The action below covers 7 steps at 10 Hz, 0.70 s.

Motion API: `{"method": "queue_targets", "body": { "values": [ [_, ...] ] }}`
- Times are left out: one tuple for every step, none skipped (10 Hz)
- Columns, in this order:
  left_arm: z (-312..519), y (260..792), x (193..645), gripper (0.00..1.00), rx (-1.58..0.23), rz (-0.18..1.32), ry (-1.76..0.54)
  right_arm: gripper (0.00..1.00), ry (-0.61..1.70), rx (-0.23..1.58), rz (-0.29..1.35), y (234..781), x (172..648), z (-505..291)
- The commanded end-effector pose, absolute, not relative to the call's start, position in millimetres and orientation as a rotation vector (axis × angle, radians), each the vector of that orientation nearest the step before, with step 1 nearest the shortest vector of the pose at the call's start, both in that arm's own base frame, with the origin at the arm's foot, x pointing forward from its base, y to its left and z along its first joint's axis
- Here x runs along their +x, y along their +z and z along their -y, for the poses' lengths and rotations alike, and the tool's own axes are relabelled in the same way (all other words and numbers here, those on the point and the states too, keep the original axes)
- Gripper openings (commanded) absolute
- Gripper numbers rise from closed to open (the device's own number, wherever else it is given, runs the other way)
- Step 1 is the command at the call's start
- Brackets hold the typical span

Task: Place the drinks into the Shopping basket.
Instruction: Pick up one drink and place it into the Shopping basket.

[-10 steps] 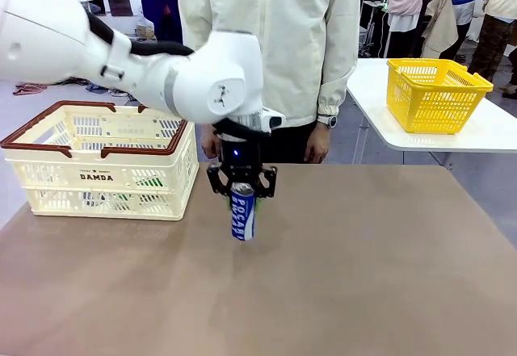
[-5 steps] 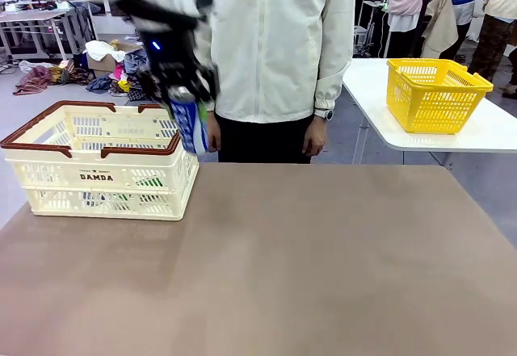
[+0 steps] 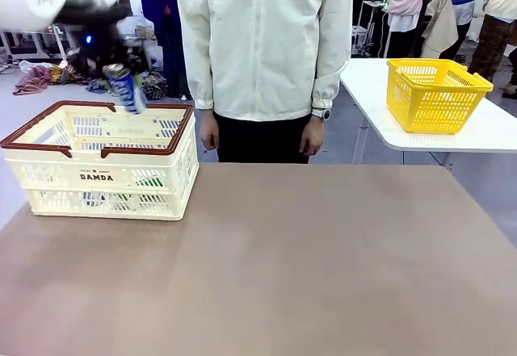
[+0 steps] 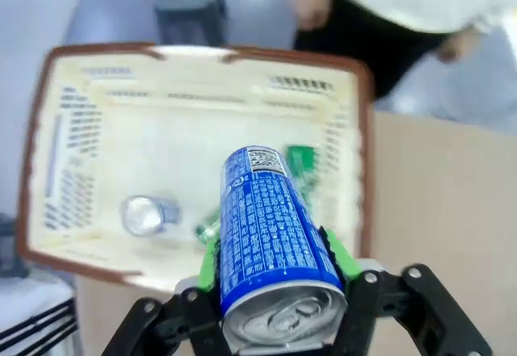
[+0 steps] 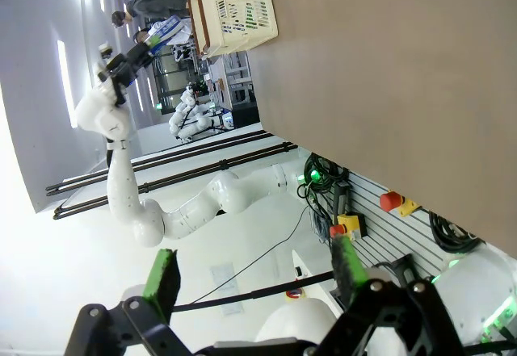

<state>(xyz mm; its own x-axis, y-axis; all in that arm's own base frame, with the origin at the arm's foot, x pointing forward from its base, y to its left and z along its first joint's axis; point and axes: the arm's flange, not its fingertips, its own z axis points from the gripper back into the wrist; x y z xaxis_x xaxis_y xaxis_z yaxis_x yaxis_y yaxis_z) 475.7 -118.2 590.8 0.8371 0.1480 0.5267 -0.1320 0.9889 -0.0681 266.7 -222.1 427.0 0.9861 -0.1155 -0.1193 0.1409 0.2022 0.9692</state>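
The left end effector (image 3: 121, 69) hangs in the air above the Shopping basket (image 3: 101, 162), clenched on a blue and white can (image 3: 127, 90) whose body slants down from the pads toward the basket's open top. In the left wrist view that end effector (image 4: 279, 263) grips the blue and white can (image 4: 271, 239) near its silver top, green pads pressed to both sides, with the lettered body pointing away over the basket's interior (image 4: 121, 154). Below and beyond the held can, on the basket floor, lies a green can (image 4: 300, 162), and off to one side of it rests another can (image 4: 145, 213) seen by its silver end. A person (image 3: 262, 57) stands beyond the counter (image 3: 307, 267), to the side of the end effector, arms hanging down. The right end effector (image 5: 254, 279) is released, its green pads spread wide apart with nothing between them, far back from the basket.
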Motion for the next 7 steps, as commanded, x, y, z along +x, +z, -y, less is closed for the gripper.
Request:
{"method": "queue_targets", "body": {
  "values": [
    [110.9, 566.2, 489.6, 0.0, 0.061, 0.599, 0.256, 1.0, -0.186, 1.357, -0.03, 430.0, 265.4, 222.1],
    [103.9, 555.4, 498.9, 0.0, 0.036, 0.563, 0.262, 1.0, -0.186, 1.357, -0.03, 430.0, 265.4, 222.1],
    [99.0, 548.3, 508.4, 0.0, -0.043, 0.511, 0.343, 1.0, -0.186, 1.357, -0.03, 430.0, 265.4, 222.1],
    [91.5, 550.8, 493.9, 0.0, 0.038, 0.558, 0.229, 1.0, -0.186, 1.357, -0.03, 430.0, 265.4, 222.1],
    [91.5, 550.8, 493.9, 0.0, 0.038, 0.558, 0.229, 1.0, -0.186, 1.357, -0.03, 430.0, 265.4, 222.1],
    [91.5, 550.8, 493.9, 0.0, 0.038, 0.558, 0.229, 1.0, -0.186, 1.357, -0.03, 430.0, 265.4, 222.1],
    [91.5, 550.8, 493.9, 0.0, 0.038, 0.558, 0.229, 1.0, -0.186, 1.357, -0.03, 430.0, 265.4, 222.1]
  ]
}}
